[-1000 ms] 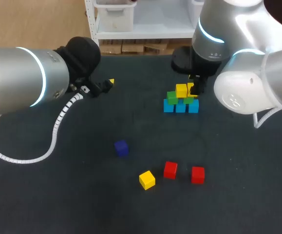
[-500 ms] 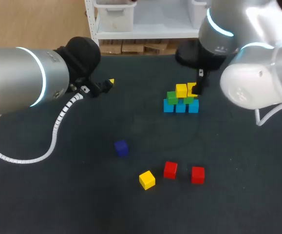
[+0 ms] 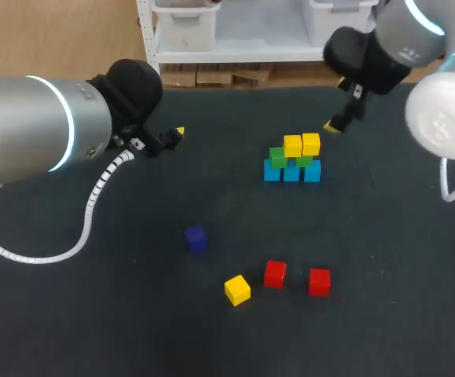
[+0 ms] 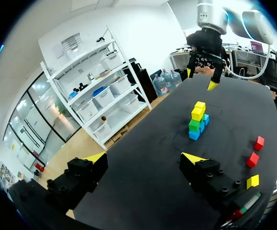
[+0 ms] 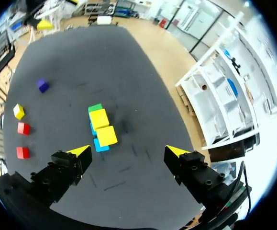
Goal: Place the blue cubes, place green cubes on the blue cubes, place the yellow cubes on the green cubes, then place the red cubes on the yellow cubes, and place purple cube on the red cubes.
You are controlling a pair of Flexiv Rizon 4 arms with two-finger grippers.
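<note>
A stack stands at the table's middle: three blue cubes in a row, two green cubes on them, two yellow cubes side by side on top. My right gripper hangs open above and behind the stack, holding nothing; in the right wrist view its gripper looks down on the yellow cubes. Nearer the front lie a purple cube, a loose yellow cube and two red cubes. My left gripper stays open and empty at the back left, far from the stack.
The dark table has open room at the front left and between the stack and the loose cubes. My left arm's cable loops over the table's left side.
My right gripper has opened, let go of the second yellow cube on the green cube, and risen up and back to the right. The left arm has not moved.
</note>
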